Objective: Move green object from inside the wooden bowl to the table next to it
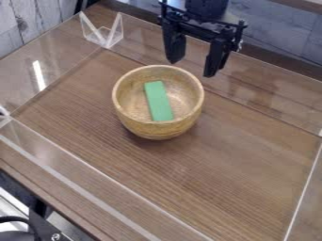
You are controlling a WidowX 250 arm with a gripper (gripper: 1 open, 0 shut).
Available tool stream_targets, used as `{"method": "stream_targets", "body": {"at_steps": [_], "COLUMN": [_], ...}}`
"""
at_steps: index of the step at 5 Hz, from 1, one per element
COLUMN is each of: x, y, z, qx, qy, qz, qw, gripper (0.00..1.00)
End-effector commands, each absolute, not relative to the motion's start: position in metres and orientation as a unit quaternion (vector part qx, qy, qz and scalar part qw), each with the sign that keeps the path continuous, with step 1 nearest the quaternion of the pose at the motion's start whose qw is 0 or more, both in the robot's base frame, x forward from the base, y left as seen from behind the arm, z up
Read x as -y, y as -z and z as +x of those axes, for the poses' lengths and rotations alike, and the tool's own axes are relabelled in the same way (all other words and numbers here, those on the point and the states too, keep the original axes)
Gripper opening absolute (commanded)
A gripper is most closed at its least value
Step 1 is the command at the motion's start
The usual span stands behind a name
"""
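The wooden bowl [157, 103] sits near the middle of the dark wood-grain table [239, 160]. A flat bright-green block, the green object [157, 100], lies inside it, leaning lengthwise along the bowl's inner slope. My black gripper [193, 52] hangs behind and slightly to the right of the bowl, pointing down, its two fingers spread wide with nothing between them. The right fingertip [216, 66] reaches down to about the height of the bowl's far rim but stays outside it.
Clear acrylic walls [75, 160] ring the table, with a folded clear bracket [101, 33] at the back left. Open tabletop lies to the right of and in front of the bowl.
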State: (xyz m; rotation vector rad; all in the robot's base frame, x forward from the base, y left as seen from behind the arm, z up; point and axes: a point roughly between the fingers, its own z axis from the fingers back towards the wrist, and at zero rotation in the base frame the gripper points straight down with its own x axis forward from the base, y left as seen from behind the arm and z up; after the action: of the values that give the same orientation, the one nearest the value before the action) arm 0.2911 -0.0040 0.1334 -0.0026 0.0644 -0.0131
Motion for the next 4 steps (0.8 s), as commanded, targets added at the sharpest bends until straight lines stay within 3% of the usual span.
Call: {"method": "stream_targets", "body": {"at_steps": [1,3,4], "x": [0.003,-0.037,-0.042], "y": [-0.127,-0.131,-0.121], "z": [0.291,0.285,0.278], "qx": [-0.043,-0.04,-0.037], "qy": [-0.017,-0.166,-0.207], "qz": [-0.003,-0.02,-0.036], "qw": [0.999,0.985,0.977], "gripper": [1.0,1.0,1.0]}}
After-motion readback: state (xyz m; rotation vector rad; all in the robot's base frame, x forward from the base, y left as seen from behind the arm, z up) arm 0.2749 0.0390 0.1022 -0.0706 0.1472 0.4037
